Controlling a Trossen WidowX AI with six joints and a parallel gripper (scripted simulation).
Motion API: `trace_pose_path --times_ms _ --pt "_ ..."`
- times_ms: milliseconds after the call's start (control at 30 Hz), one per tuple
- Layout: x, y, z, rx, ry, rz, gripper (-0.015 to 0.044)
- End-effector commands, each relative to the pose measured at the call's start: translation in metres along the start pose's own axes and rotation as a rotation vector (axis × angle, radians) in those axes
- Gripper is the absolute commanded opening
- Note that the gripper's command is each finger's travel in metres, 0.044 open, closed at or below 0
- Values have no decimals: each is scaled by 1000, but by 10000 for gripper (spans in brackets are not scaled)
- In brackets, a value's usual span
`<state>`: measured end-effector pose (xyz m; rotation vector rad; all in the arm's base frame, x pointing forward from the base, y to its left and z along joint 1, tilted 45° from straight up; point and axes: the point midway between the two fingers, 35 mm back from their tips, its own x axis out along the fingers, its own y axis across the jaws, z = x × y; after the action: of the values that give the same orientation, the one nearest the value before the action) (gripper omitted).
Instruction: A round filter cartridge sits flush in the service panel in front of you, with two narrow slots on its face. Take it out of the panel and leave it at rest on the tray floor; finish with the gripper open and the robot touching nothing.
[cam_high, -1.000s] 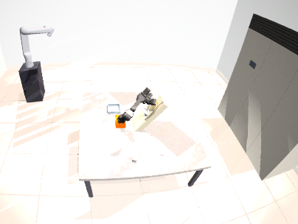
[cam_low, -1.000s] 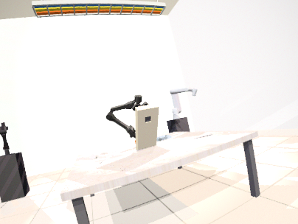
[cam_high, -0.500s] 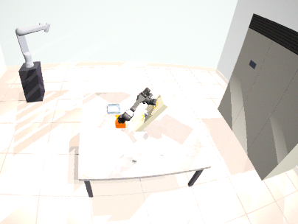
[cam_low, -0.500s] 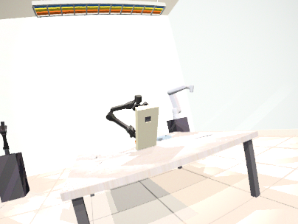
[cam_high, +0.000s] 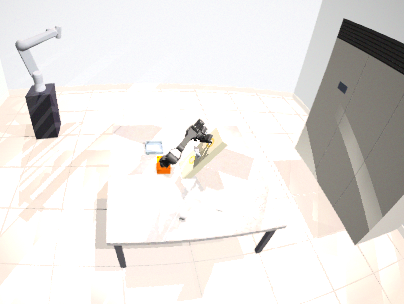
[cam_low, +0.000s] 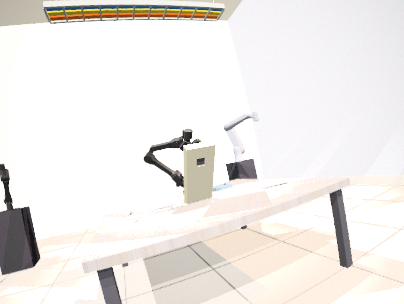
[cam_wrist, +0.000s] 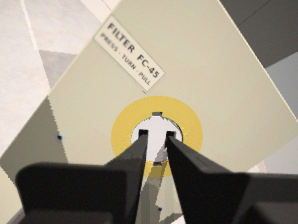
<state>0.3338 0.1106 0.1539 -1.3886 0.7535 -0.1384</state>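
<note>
The filter cartridge (cam_wrist: 156, 126) is a white round face inside a yellow ring (cam_wrist: 120, 135) on the beige service panel (cam_wrist: 200, 60) (cam_low: 198, 182) (cam_high: 205, 161). Its two dark slots lie side by side in the wrist view; small dark notches show at its top and bottom edge. My gripper (cam_wrist: 156, 140) is slightly open, with nothing between its fingers. Each fingertip is at the lower edge of one slot; whether the tips are inside or just in front cannot be told. The light-blue tray (cam_high: 154, 153) (cam_low: 222, 187) stands on the table beside the panel, with no cartridge visible in it.
An orange box (cam_high: 163, 169) stands by the arm's base. The panel stands upright on the table (cam_high: 145, 215) (cam_low: 240, 207). A label (cam_wrist: 131, 54) is on the panel face. A grey cabinet (cam_high: 340, 125) stands beyond the table, and another arm (cam_high: 28, 60) stands on a dark pedestal.
</note>
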Motion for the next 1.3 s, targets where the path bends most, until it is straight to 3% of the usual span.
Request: trace_pose_path --times_ms 0,1267 --pt "0 1 1 -4 -3 5 89" --pt "7 1 1 -3 -3 5 89"
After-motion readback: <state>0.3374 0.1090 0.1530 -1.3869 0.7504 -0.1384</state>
